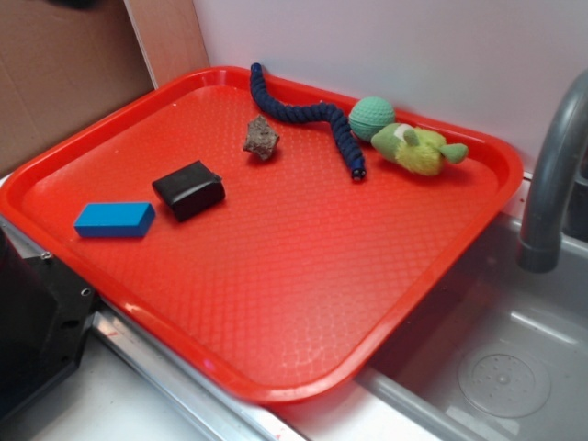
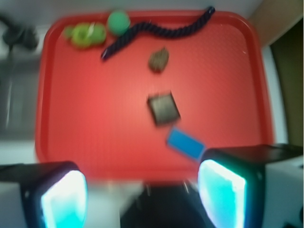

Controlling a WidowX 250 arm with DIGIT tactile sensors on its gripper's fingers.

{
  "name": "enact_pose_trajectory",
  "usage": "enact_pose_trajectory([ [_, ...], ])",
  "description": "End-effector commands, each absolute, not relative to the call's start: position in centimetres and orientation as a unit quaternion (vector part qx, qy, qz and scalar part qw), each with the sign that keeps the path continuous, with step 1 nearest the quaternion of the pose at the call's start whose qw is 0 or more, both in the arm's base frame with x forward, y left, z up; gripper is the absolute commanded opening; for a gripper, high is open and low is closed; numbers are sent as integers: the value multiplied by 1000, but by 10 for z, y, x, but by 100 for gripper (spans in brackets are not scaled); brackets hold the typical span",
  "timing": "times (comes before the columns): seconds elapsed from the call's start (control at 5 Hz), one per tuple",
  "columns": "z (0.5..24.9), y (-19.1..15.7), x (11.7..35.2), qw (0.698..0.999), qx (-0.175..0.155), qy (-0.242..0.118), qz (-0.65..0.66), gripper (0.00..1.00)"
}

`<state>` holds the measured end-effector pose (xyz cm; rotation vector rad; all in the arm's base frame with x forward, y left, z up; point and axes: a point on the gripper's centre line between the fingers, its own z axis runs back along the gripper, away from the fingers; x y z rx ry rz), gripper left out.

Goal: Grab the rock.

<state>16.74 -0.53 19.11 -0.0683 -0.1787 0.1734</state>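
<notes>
A red tray (image 1: pixel 276 303) is set beside a sink (image 1: pixel 501 367), and six things are held in it. The rock (image 1: pixel 262 138) lies in the tray's far half, just beside a dark blue knitted snake (image 1: pixel 308 115). A green ball (image 1: pixel 371 118) and a yellow-green plush toy (image 1: pixel 418 149) are placed at the far edge. A black block (image 1: pixel 188 189) and a blue block (image 1: pixel 114 220) lie nearer. The gripper (image 2: pixel 142 190) is seen wide open above the near edge, with nothing held.
</notes>
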Motion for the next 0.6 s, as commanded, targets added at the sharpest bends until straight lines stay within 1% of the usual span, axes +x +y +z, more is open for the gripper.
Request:
enact_pose_trajectory([
  [0.0,123,24,265,966,-94,-97,220,100],
  [0.2,93,31,283,956,-112,-86,259,100],
  [0.4,75,28,291,952,-100,-77,279,100],
])
